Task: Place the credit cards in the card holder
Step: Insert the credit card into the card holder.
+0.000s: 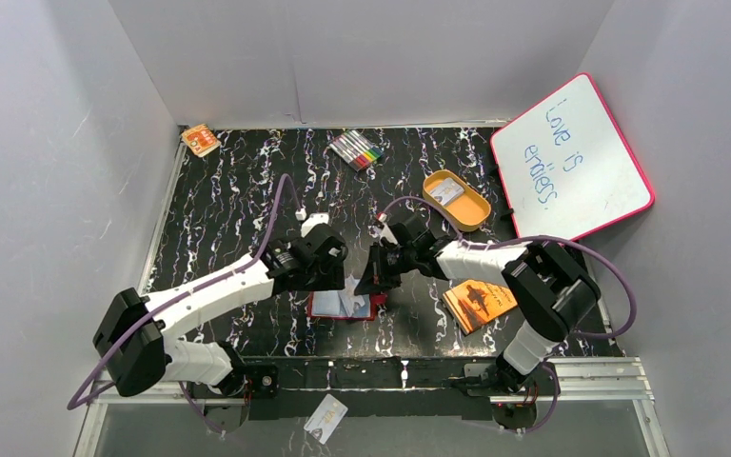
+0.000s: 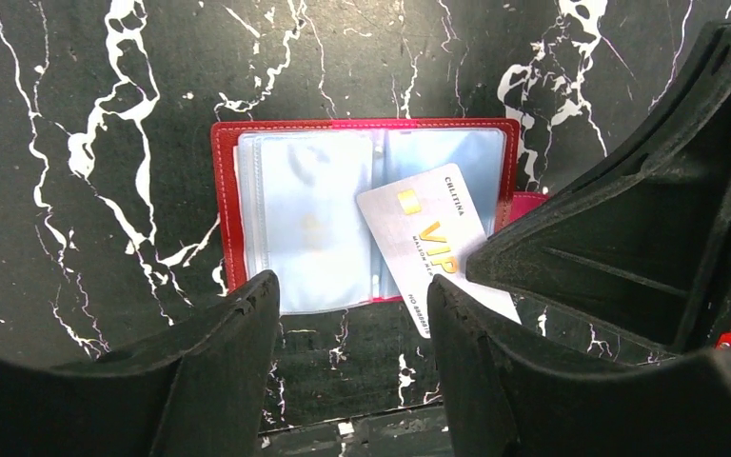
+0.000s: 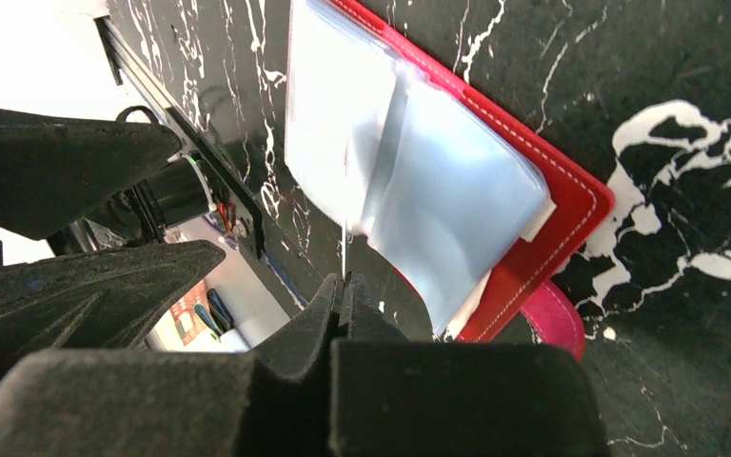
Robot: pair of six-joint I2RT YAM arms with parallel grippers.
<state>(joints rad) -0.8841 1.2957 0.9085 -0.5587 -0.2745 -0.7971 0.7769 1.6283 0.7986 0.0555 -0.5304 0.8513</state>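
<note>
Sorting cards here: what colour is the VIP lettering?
Gold, on the card; left wrist view.

Card holder [image 2: 224,190] lies open on the worktop [image 1: 228,219], crowded from both sides. Right gripper [image 3: 343,290], jaws closed on a credit card [image 2: 419,238], blocks the right page and the approach from the right; the card slants across that page. Left gripper [image 2: 352,290], jaws apart, hangs at the holder's far edge, bare worktop in the gap. Left page uncovered. Orange booklet [image 1: 479,303] sits near right. Tray [image 1: 457,200], markers [image 1: 357,149] and whiteboard [image 1: 571,157] line back and right. Left-rear worktop open.
</note>
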